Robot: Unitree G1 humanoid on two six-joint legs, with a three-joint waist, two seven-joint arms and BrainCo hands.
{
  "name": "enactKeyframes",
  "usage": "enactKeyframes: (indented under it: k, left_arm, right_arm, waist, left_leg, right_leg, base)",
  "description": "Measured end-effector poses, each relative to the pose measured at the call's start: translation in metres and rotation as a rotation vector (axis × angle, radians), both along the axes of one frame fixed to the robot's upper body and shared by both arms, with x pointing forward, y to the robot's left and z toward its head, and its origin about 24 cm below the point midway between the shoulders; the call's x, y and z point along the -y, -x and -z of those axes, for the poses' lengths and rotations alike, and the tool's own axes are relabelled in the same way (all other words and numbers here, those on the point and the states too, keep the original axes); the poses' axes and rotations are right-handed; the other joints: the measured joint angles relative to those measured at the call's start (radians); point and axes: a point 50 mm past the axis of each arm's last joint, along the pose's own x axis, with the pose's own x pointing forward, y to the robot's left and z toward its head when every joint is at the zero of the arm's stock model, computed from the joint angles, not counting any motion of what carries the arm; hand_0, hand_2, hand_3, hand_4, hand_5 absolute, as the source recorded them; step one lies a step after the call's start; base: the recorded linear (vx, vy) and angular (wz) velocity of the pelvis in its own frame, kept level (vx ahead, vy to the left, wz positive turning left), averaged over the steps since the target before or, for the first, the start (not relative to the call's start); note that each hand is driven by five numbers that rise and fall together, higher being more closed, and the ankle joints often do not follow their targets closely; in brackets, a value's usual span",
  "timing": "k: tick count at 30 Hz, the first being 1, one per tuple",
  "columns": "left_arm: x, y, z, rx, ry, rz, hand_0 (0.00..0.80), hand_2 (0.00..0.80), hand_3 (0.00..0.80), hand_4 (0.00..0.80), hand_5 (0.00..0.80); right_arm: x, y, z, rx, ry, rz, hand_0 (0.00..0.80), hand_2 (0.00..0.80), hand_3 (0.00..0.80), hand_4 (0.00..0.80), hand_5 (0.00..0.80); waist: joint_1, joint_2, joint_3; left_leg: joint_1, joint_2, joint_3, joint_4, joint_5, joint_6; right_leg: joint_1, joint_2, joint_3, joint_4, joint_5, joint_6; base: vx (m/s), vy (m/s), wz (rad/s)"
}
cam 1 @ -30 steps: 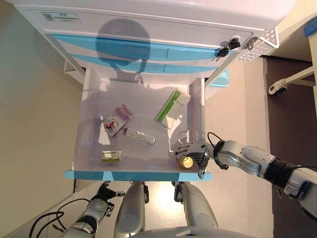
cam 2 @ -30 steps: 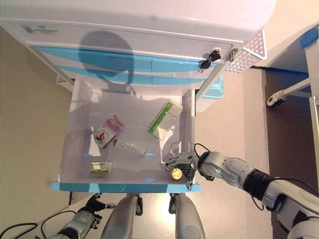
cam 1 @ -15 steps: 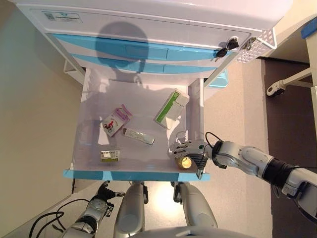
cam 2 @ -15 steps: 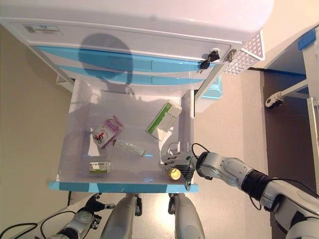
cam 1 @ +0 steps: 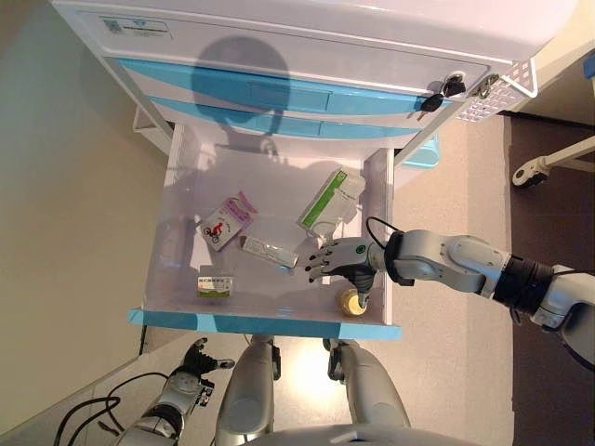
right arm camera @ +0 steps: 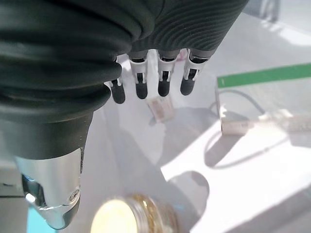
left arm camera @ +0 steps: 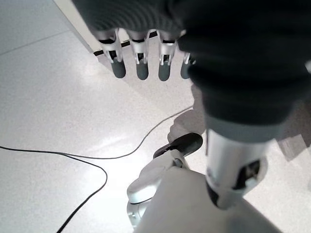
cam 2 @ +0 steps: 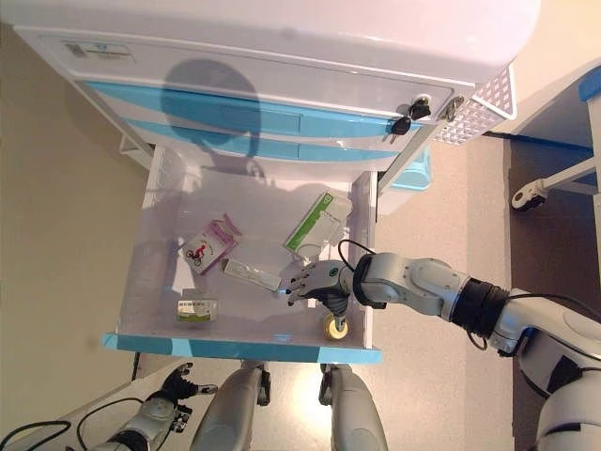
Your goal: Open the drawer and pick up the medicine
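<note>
Drawer (cam 1: 177,279) is pulled open, right hand (cam 1: 342,261) is held inside with fingers (right arm camera: 165,80) spread, nothing gripped; medicine bottle (cam 1: 351,301) stands just below the thumb, pick-up not yet done.

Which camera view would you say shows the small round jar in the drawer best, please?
The right wrist view: the jar sits close, pale lid up, below the open right hand. Both eye views show it small by the drawer's front edge; the left wrist view misses it.

You had the two head eyes looking steeply down on the open drawer (cam 1: 270,316), sharing nearly the same scene. Your right wrist camera sat close over the drawer's inside, facing a small jar (right arm camera: 136,218). The left wrist camera apparently faced the floor (left arm camera: 43,97).
</note>
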Motion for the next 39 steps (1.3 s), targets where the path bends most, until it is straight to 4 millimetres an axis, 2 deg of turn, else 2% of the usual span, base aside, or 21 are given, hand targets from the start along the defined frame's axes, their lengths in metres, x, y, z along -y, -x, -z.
enactKeyframes:
  k: [5, 14, 26, 39]
  left_arm:
    - [0.0, 0.0, 0.0, 0.003, 0.001, 0.001, 0.0, 0.0, 0.0, 0.0, 0.0]
    - [0.0, -0.001, 0.0, 0.004, 0.003, 0.002, 0.0, 0.0, 0.0, 0.0, 0.0]
    - [0.001, -0.001, 0.0, 0.004, 0.004, 0.004, 0.0, 0.0, 0.0, 0.0, 0.0]
    - [0.001, -0.001, 0.0, 0.003, 0.008, 0.005, 0.0, 0.0, 0.0, 0.0, 0.0]
  right_arm:
    - [-0.004, 0.005, -0.008, -0.021, -0.02, -0.026, 0.0, 0.0, 0.0, 0.0, 0.0]
    - [-0.003, 0.004, -0.008, -0.041, 0.007, -0.022, 0.0, 0.0, 0.0, 0.0, 0.0]
    - [0.023, -0.005, 0.039, -0.109, 0.137, 0.105, 0.0, 0.0, 0.0, 0.0, 0.0]
    - [0.031, -0.009, 0.058, -0.111, 0.16, 0.154, 0.0, 0.0, 0.0, 0.0, 0.0]
  waist:
    - [0.0, 0.001, 0.0]
    - [0.0, 0.001, 0.0]
    - [0.0, 0.014, -0.004]
    - [0.001, 0.026, -0.005]
  left_leg:
    - [0.0, 0.001, -0.001, 0.0, 0.0, 0.0]
    - [0.0, 0.0, -0.002, 0.0, 0.0, 0.0]
    - [0.0, 0.0, -0.004, 0.0, 0.0, 0.0]
    - [-0.001, 0.0, -0.008, 0.001, 0.001, -0.001]
  right_leg:
    - [0.0, 0.0, -0.001, 0.001, 0.0, 0.0]
    - [0.0, 0.0, -0.001, 0.001, 0.0, 0.0]
    - [0.0, 0.0, -0.001, 0.001, 0.0, 0.0]
    - [0.0, 0.001, -0.002, 0.001, 0.0, 0.0]
  base:
    - [0.0, 0.0, 0.0]
    - [0.0, 0.0, 0.0]
    - [0.0, 0.0, 0.0]
    - [0.0, 0.0, 0.0]
